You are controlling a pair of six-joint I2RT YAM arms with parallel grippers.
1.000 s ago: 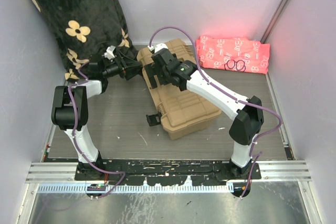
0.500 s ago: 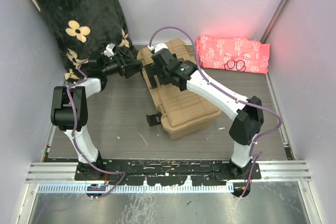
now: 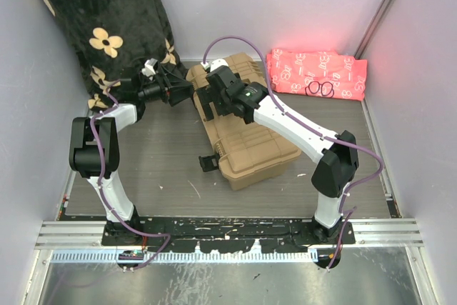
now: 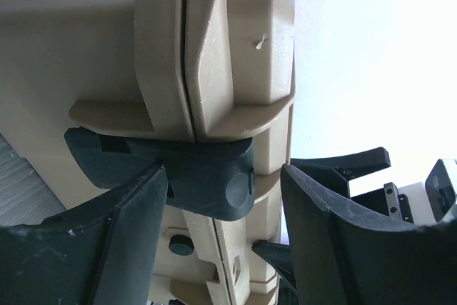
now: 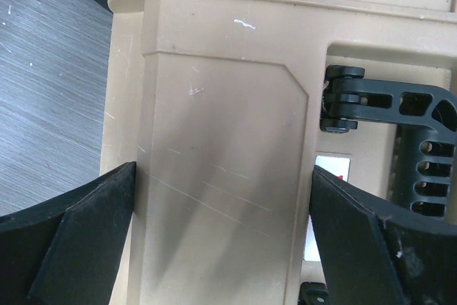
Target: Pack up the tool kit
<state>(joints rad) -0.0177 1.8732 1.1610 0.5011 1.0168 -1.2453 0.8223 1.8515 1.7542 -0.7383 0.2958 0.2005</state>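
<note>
The tan toolbox [image 3: 246, 137] lies closed on the table, lid up; its black handle [image 5: 421, 155] shows in the right wrist view. My left gripper [image 3: 184, 92] is at the box's far-left end. In the left wrist view it [image 4: 225, 205] is open, with a black latch [image 4: 207, 176] between the fingers, close to the left finger [image 4: 93, 248]. My right gripper [image 3: 213, 105] is open just above the lid; its fingers [image 5: 71, 248] straddle a flat lid panel [image 5: 221, 176]. No pliers or screwdrivers are in view.
A black floral blanket [image 3: 107, 26] hangs at the back left, just behind my left arm. A pink patterned cloth [image 3: 318, 73] lies at the back right. Another black latch [image 3: 208, 162] sticks out at the box's near-left side. Walls close in on both sides.
My left gripper has edged slightly toward the back, staying at the box's end. The right arm and the toolbox have not moved.
</note>
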